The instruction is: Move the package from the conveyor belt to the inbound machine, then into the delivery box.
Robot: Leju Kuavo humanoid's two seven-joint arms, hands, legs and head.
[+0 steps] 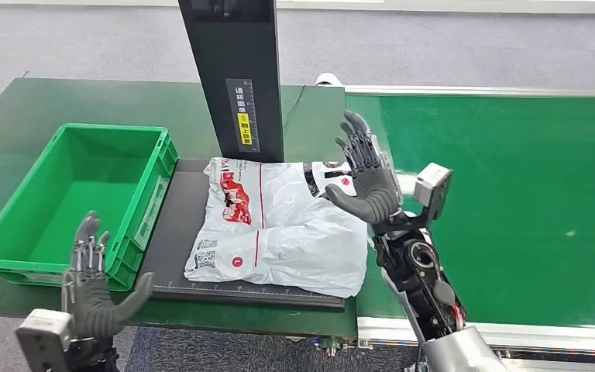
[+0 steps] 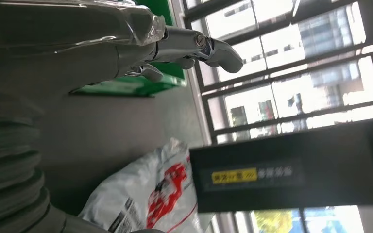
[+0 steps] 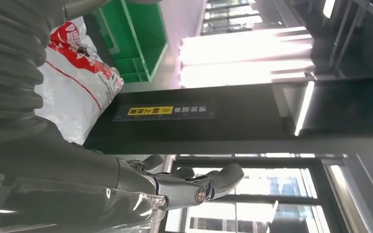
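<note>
You see the green box [image 1: 77, 194] far left, with the left hand [image 1: 93, 291] spread and holding nothing near its front corner | the package [image 1: 279, 225], a crinkly white bag with red print, lies flat on the dark machine plate [image 1: 174, 232] under the black post [image 1: 236, 74] | the right hand [image 1: 364, 174] is spread, holding nothing, by the bag's right edge | the green belt [image 1: 511, 201] is far right | the wrist views add big windows [image 2: 291, 73] behind.

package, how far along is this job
Done: the package is off the green conveyor belt and lies on the inbound machine's black platform. In hand: nothing; the right hand is raised open beside it, the left hand open near the green delivery box. Left: getting it into that box.
</note>
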